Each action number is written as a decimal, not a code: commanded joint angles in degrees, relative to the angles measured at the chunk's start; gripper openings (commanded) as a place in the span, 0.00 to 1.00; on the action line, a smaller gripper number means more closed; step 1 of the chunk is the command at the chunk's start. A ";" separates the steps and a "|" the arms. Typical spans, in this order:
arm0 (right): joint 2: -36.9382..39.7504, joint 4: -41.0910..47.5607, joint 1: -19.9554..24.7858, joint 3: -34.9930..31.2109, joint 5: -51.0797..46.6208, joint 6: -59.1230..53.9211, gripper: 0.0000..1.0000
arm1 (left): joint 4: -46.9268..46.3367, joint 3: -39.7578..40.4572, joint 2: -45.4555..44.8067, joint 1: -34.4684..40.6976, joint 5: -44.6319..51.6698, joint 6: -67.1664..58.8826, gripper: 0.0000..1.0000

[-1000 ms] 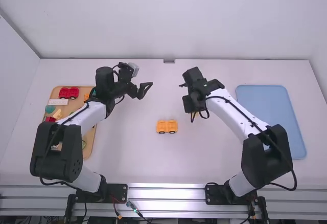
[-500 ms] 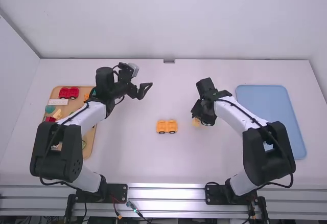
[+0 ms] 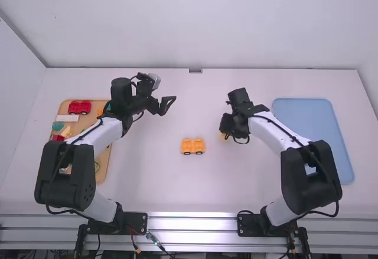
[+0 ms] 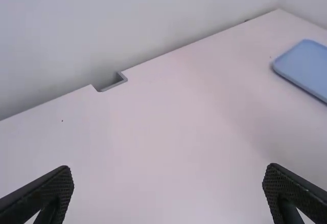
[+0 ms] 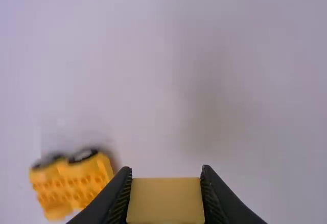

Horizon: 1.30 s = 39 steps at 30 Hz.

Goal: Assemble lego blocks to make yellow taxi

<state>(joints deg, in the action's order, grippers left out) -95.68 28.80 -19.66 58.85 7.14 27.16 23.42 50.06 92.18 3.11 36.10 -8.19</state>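
In the high view my right gripper (image 3: 225,131) hangs over the table, right of the yellow wheeled base (image 3: 193,146); a yellow block (image 3: 224,136) peeks out beneath it. The right wrist view has my right gripper (image 5: 166,191) shut on that yellow block (image 5: 166,201), with the yellow wheeled base (image 5: 72,183), its studs visible, off to one side. My left gripper (image 3: 168,103) is held above the table on the left, beyond the base. Seen from its own wrist, the left gripper (image 4: 168,188) is open, nothing between its fingers.
A wooden tray (image 3: 104,163) at the left holds a red wheeled base (image 3: 79,107), a white brick (image 3: 67,117) and several small pieces, partly behind the left arm. The blue tray (image 3: 313,123) lies at the right, partly under the right arm.
The right gripper has come down toward the table and right, then shifted slightly left with the yellow block. The left arm and the wheeled base have stayed still.
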 commanded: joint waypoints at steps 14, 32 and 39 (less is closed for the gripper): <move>0.44 5.09 -9.16 -0.37 -10.23 -54.69 0.00 | -0.02 -0.48 -0.02 -0.24 0.28 -0.22 0.99; -0.02 6.10 -3.13 -0.39 -0.81 -75.25 0.00 | -0.48 -0.48 -0.02 -0.15 0.24 -0.68 0.99; -8.63 5.84 -7.54 2.16 -3.56 -77.15 0.00 | -1.18 -0.48 -0.02 -0.17 0.22 -0.66 0.99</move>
<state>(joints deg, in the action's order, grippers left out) -99.92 32.62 -26.04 59.20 4.67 -48.49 22.48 50.06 92.18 3.11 36.10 -8.19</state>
